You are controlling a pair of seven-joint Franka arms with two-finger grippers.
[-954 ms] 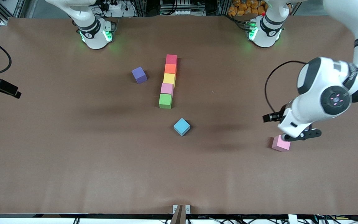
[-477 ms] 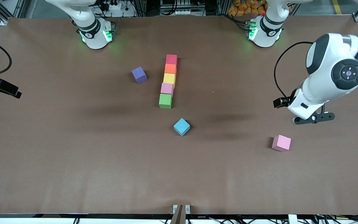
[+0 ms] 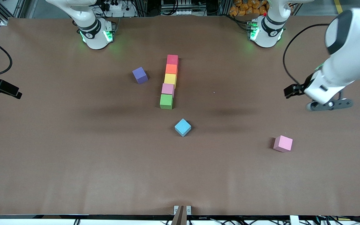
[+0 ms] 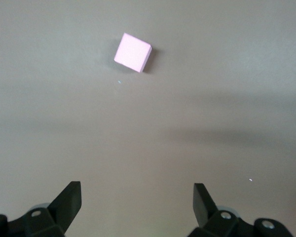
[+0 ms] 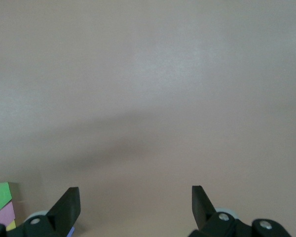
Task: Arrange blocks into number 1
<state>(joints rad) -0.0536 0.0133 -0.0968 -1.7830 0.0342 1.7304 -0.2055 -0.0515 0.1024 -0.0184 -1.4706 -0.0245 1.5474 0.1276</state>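
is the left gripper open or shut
Open: the left gripper shows both fingers spread wide with nothing between them, above bare table, clear of the pink block.

Both arms are shiny white with dark grey joints. Green lights glow at their round bases. Black cables loop alongside.

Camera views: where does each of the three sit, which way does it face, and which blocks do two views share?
Front view: high across the table, facing both bases; shows the left end effector over bare table.
Left wrist view: looks down past its open fingers at the lone pink block, also in the front view.
Right wrist view: looks down past open fingers; shares the green block with the front view.
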